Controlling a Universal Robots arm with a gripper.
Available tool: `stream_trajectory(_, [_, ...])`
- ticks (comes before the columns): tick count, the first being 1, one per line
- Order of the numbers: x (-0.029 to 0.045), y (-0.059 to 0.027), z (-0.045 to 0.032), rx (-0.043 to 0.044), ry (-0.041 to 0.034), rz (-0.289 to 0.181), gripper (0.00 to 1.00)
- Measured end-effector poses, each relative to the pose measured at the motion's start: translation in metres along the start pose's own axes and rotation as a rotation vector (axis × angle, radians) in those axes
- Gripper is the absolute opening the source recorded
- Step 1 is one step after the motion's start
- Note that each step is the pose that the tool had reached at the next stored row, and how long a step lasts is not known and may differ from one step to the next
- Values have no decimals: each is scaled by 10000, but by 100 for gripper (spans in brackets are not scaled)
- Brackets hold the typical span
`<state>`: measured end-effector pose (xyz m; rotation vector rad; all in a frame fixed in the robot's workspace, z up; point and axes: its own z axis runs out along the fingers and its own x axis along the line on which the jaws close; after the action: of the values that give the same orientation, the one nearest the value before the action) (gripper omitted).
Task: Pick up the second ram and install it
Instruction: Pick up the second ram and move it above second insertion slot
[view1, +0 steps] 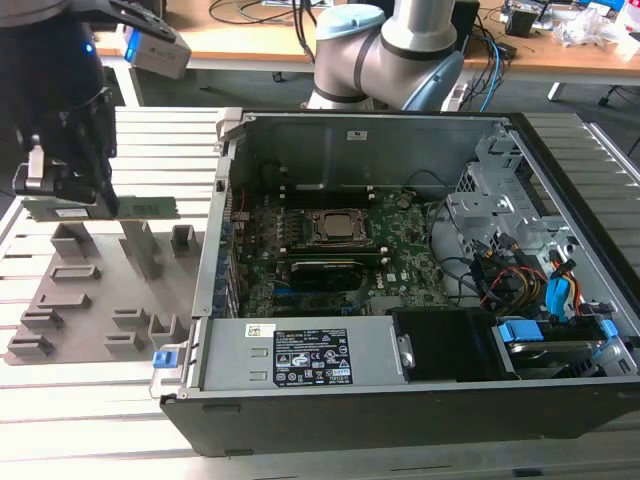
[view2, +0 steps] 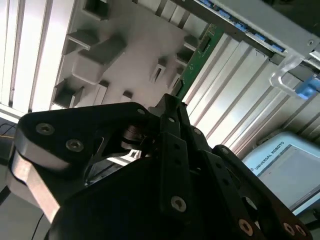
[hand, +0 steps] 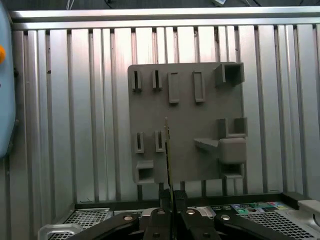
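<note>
The gripper has its fingers clenched on the second ram, holding the green stick level over the grey holder tray on the slatted counter, at the exterior view's left of the open computer case

The arm is a smooth silver-grey tube with rounded joints capped in pale blue. The gripper is matt black, built of flat, angular link plates studded with round silver screws, narrowing to two slim fingers. A pale grey box is mounted beside it.
</note>
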<state>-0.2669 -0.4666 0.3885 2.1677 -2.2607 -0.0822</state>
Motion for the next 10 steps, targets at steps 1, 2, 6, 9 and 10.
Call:
stream_trajectory(1, [-4, -74, -3, 0, 0, 1, 14])
stream_trajectory(2, [-8, -134, -6, -2, 0, -1, 14])
stream_trajectory(6, [-24, -355, -15, -3, 1, -1, 14])
stream_trajectory(9, [-36, -514, -21, -3, 0, 1, 14])
stream_trajectory(10, [-38, -566, -24, -5, 0, -1, 14])
